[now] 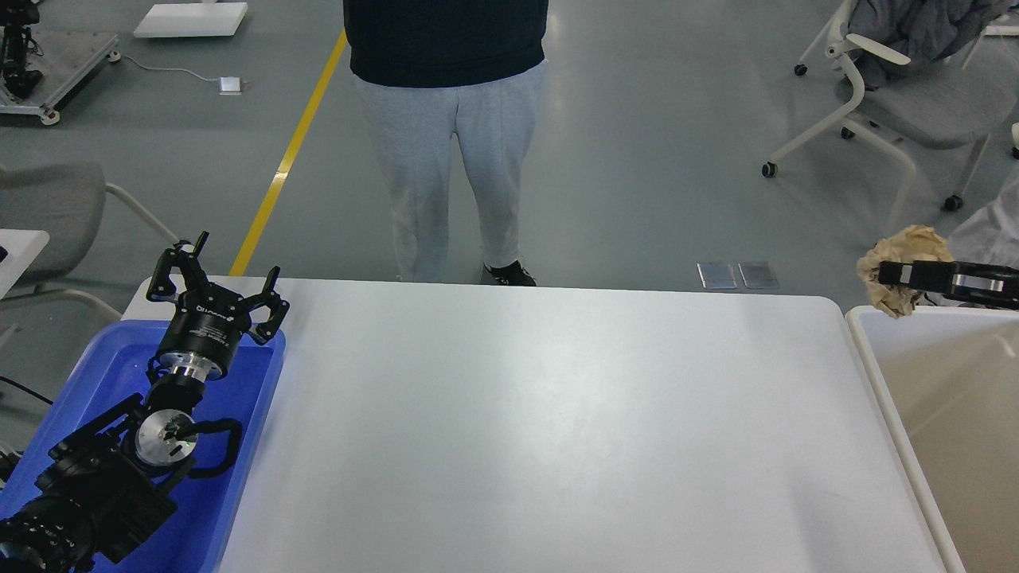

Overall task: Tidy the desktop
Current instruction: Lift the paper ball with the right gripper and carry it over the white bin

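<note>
The white desktop [525, 430] fills the middle of the head view and nothing lies on it. My right gripper [890, 273] is shut on a crumpled brown paper ball [898, 248] and holds it in the air above the far left corner of the beige white-rimmed bin [864, 334]. My left gripper [216, 274] is open and empty, held above the far end of the blue plastic tray [239, 446] at the left.
A person [450, 135] in grey trousers stands at the table's far edge. Office chairs [899, 95] stand on the floor at the far right, and another chair [48, 215] is at the left. A yellow floor line [290, 151] runs behind the table.
</note>
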